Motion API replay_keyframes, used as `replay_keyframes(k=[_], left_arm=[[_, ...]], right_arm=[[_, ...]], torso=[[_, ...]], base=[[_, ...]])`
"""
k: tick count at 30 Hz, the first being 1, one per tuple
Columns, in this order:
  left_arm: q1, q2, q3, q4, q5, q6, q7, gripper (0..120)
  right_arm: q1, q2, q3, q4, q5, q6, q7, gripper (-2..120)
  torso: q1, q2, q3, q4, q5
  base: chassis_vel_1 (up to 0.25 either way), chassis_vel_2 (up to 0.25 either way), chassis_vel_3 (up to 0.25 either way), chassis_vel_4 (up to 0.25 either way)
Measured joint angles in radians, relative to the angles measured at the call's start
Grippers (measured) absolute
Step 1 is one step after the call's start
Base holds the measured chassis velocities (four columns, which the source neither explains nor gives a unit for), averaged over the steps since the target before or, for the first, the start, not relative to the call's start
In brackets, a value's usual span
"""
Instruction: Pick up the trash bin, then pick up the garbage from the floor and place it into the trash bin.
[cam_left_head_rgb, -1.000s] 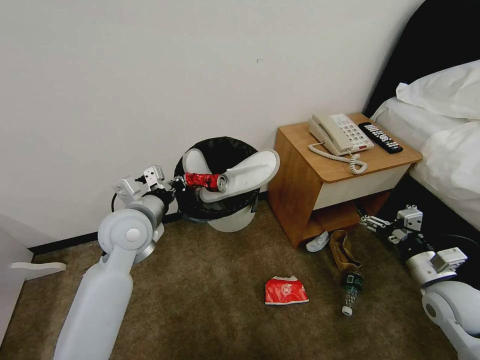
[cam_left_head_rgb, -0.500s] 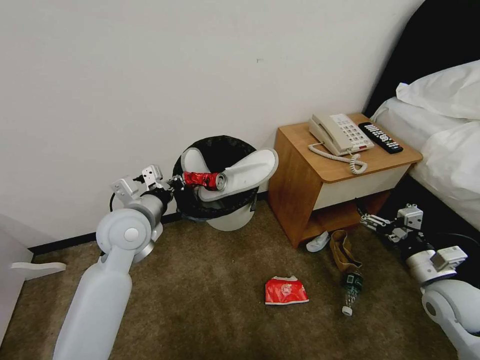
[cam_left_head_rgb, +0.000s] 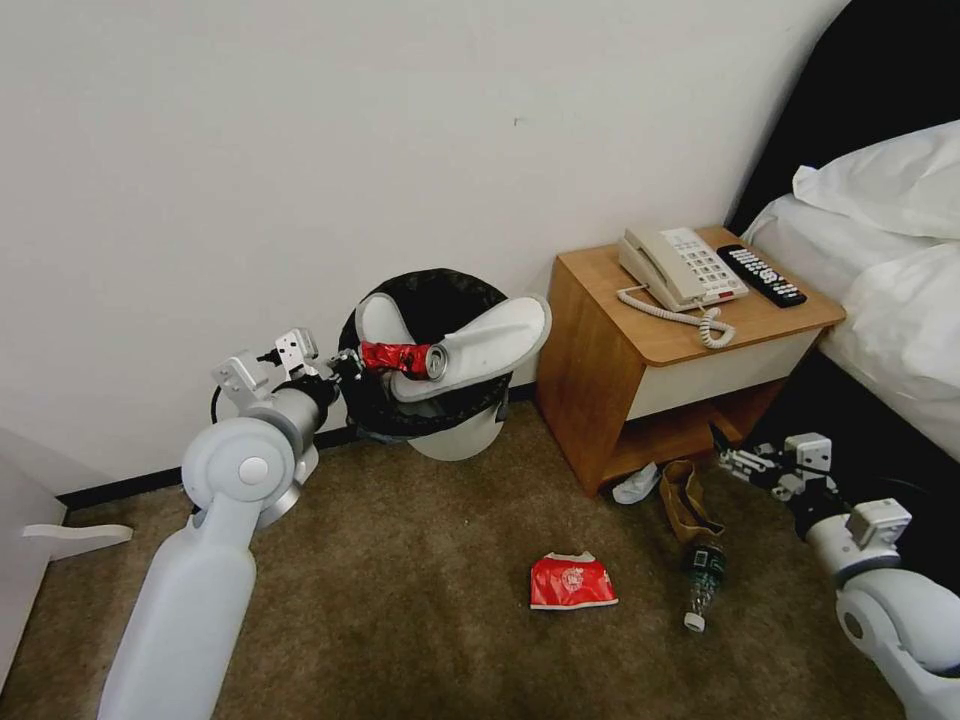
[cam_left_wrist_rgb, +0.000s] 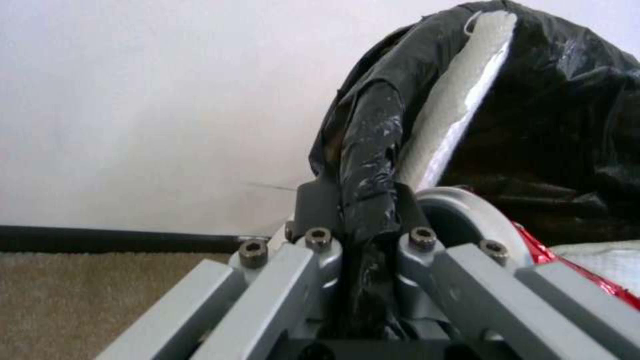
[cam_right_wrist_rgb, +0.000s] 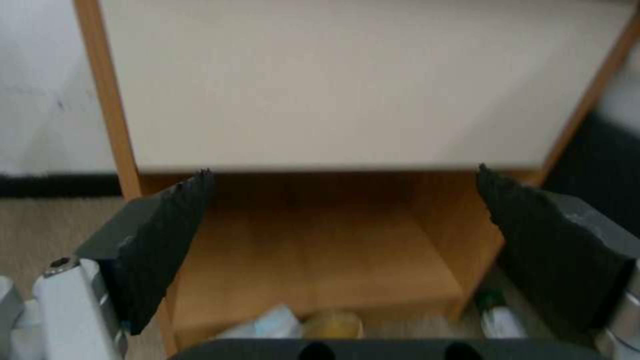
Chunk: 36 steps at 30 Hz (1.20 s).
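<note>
— Beige carpet floor (cam_left_head_rgb: 400, 580), white wall behind. Where's the trash bin (cam_left_head_rgb: 455, 435)?

— By the wall, just left of the nightstand (cam_left_head_rgb: 640, 380), tilted. My left tool (cam_left_head_rgb: 345, 365) is pinched on its black-bagged rim; wrist cam confirms bag between the pads. Two slippers (cam_left_head_rgb: 490, 345) and a red can (cam_left_head_rgb: 400, 357) sit inside.

— Right side?

— Right tool (cam_left_head_rgb: 735, 462) spread wide, low, facing the nightstand opening. Nearby on carpet: brown bag (cam_left_head_rgb: 690, 500), bottle (cam_left_head_rgb: 702, 575), red cup (cam_left_head_rgb: 572, 582).
</note>
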Motion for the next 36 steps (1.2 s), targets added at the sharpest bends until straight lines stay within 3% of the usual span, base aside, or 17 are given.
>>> replay_keyframes(k=[10, 14, 17, 28, 36], left_arm=[[0.001, -0.002, 0.0, 0.002, -0.001, 0.0, 0.0, 4], [0.012, 0.002, -0.009, -0.002, 0.0, 0.001, 0.001, 4], [0.015, 0.003, -0.012, -0.006, -0.001, 0.001, 0.001, 4], [0.031, 0.004, -0.017, -0.017, 0.0, 0.001, 0.001, 4], [0.034, 0.002, -0.017, -0.018, 0.003, 0.001, 0.001, 4]], right_arm=[[0.0, 0.013, -0.055, -0.116, -0.001, -0.069, 0.007, 100], [-0.003, 0.024, -0.076, -0.104, 0.005, -0.23, 0.119, 100], [0.001, 0.03, -0.083, -0.11, 0.003, -0.264, 0.147, 100], [0.011, 0.051, -0.108, -0.167, 0.009, -0.35, 0.182, 100], [0.011, 0.057, -0.13, -0.202, -0.008, -0.348, 0.17, 100]], torso=[[0.0, 0.0, 0.0, -0.0001, 0.0], [0.0, 0.0, 0.0, 0.0, 0.0], [0.0, 0.0, 0.0, 0.0, 0.0], [0.0, 0.0, 0.0, 0.0, 0.0], [0.0, 0.0, 0.0, -0.0001, 0.0]], base=[[0.0, 0.0, 0.0, 0.0], [0.0, 0.0, 0.0, 0.0], [0.0, 0.0, 0.0, 0.0], [0.0, 0.0, 0.0, 0.0], [0.0, 0.0, 0.0, 0.0]])
